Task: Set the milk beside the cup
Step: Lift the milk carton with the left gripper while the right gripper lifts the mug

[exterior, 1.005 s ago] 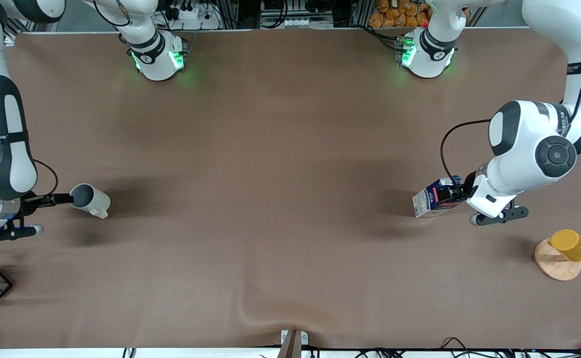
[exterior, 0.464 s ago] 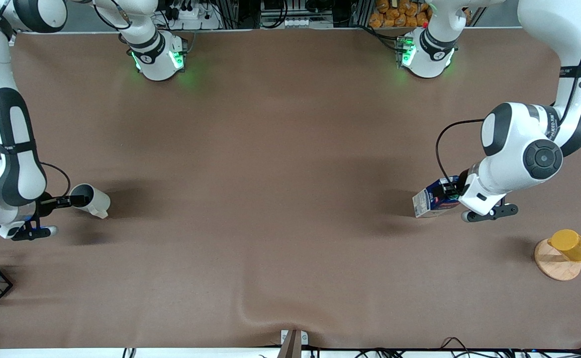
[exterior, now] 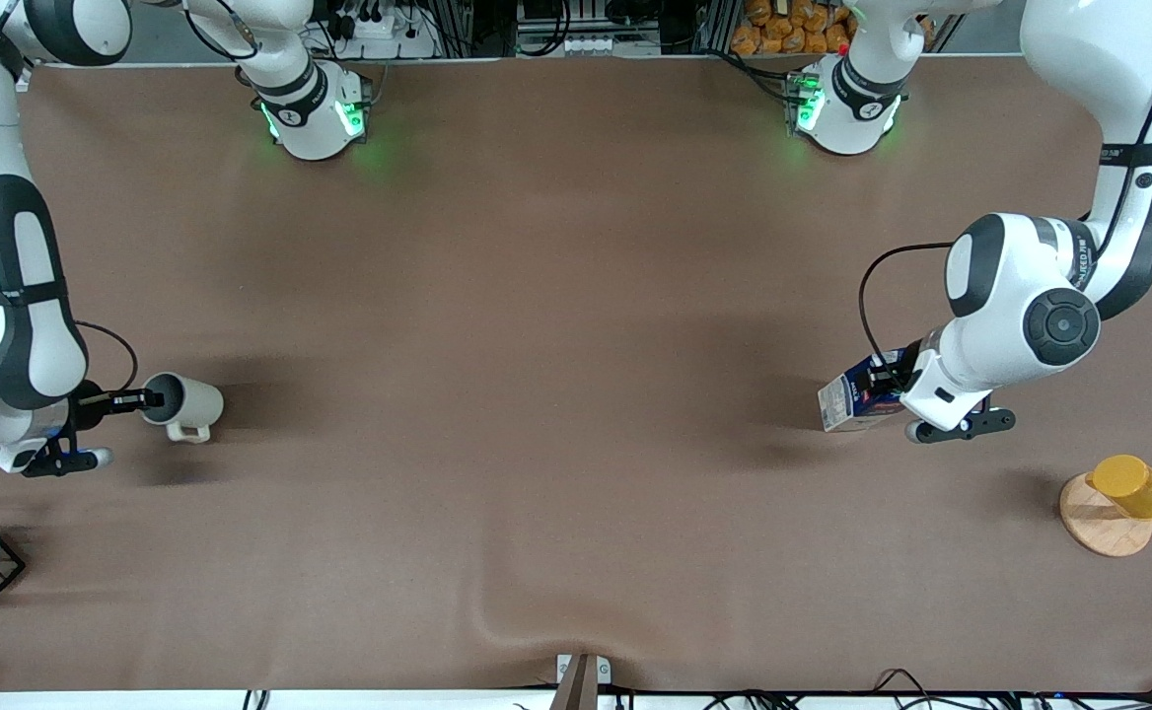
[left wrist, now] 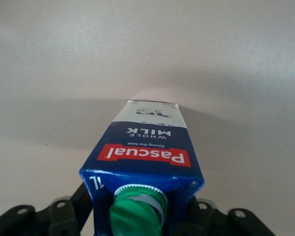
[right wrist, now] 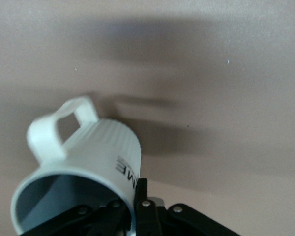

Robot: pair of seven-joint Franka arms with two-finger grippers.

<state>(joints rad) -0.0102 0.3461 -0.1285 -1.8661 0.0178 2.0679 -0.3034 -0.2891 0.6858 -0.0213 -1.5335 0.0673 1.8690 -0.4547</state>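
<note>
Grasp step – both pickups made, carry not begun
Left hand [exterior: 890, 383] clamped on milk carton [exterior: 857, 397] near green cap [left wrist: 137, 214]; carton on table [exterior: 537, 345] at left arm's end
Right hand [exterior: 147, 399] pinching rim of cream mug [exterior: 186, 404] at right arm's end, mug upright
Next, likely: bring carton and mug together mid-table, set carton upright just beside mug – well apart now

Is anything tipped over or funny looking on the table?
No. The cup is standing up, and the right claw pinches its rim. The milk is upright too, with the left claw around its top near the green cap. Nothing has spilled.
</note>
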